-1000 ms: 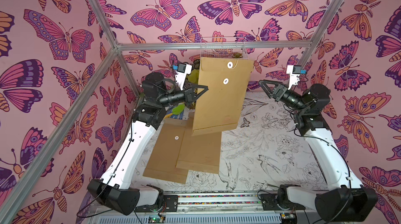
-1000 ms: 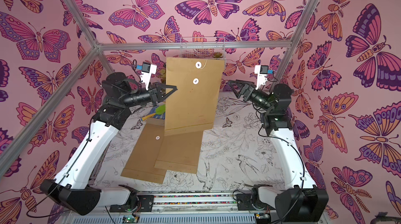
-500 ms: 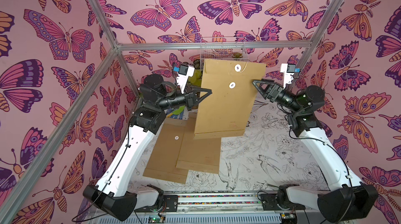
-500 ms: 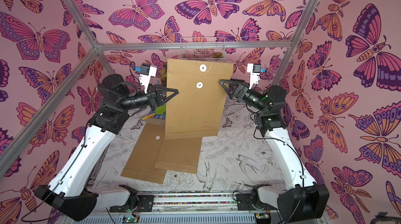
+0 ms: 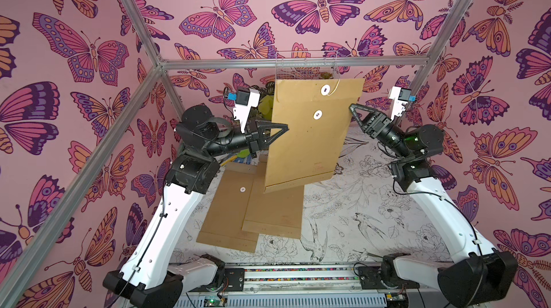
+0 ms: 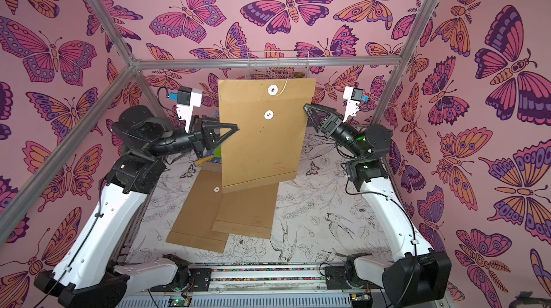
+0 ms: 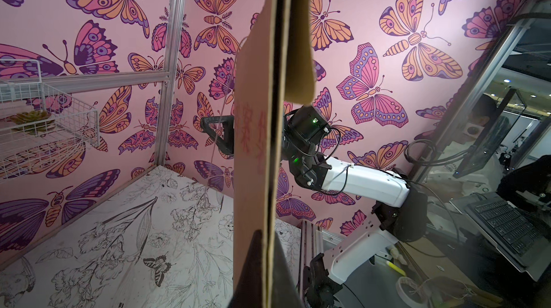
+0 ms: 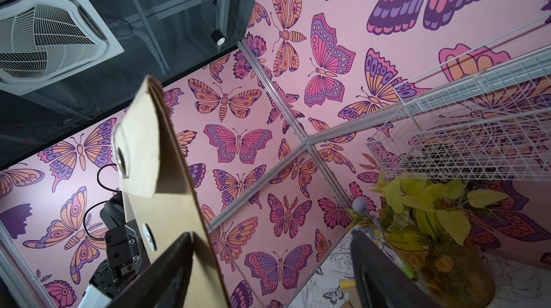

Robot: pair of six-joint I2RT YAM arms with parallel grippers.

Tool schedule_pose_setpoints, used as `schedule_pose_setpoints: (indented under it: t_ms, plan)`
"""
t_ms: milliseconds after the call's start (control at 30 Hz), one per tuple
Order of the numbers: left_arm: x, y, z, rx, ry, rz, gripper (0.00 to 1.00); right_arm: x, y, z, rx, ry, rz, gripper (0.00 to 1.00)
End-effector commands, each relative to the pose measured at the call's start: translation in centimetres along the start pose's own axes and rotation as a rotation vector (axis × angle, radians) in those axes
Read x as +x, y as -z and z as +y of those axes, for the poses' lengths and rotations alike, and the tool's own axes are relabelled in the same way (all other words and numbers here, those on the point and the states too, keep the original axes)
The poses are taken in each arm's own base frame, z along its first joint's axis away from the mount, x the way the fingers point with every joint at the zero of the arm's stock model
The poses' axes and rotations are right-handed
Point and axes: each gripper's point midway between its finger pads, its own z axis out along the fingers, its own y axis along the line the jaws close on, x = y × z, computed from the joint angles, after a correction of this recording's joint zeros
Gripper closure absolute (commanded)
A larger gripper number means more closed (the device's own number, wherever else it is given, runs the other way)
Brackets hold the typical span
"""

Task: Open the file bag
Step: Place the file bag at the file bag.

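Pink walls (image 5: pixel 89 112) printed with butterflies close in a table (image 5: pixel 372 217) covered with line drawings of flowers and birds. Above it a brown kraft file bag (image 5: pixel 310 142) hangs upright in the air, clear of the table, its top edge in front of a white wire basket (image 5: pixel 307 65) on the back rail. Two more brown envelopes (image 5: pixel 229 211) lie flat and overlapping on the table below.

The left pincer (image 5: pixel 275 136) is pressed together on the bag's left edge and carries it. The right pincer (image 5: pixel 356 114) sits at the opposite edge, level with the lower clasp, with its jaws spread. The right wrist view shows the bag's edge (image 8: pixel 190 202) between the fingers (image 8: pixel 167 273) and close against one of them.

Two white clasp discs (image 5: pixel 317 115) mark the bag's face. A thin string (image 5: pixel 335 87) curls loose from the upper one. The flap (image 8: pixel 140 148) bends away from the bag's body.
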Motion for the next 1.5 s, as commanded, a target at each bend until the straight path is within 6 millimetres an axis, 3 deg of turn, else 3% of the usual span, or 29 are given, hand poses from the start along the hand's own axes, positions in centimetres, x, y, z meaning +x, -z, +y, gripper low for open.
schedule_pose_setpoints:
  t_ms: [0, 300, 567, 900, 1267, 1467]
  plan:
    - [-1.0, 0.5, -1.9, 0.042, -0.054, -0.021, 1.0, -1.4, -0.2, 1.2, -0.039, 0.011, -0.07, 0.18]
    - [-0.5, 0.5, -1.5, 0.031, -0.039, -0.013, 1.0, -2.6, -1.0, 3.1, -0.132, 0.032, -0.094, 0.18]
    - [0.1, 0.3, -1.0, 0.023, -0.028, -0.004, 1.0, -3.3, -1.6, 3.2, -0.153, 0.052, -0.103, 0.18]
    - [0.9, 0.4, -0.6, 0.007, -0.017, 0.01, 1.0, -3.1, -1.8, 6.0, -0.23, 0.159, -0.03, 0.19]
    - [1.1, 0.8, -1.3, 0.014, -0.021, 0.012, 1.0, -1.8, -2.6, 9.4, -0.356, 0.248, 0.204, 0.39]
    - [1.1, 1.1, -1.7, 0.015, -0.023, 0.011, 1.0, -1.2, -2.6, 10.3, -0.403, 0.273, 0.299, 0.56]
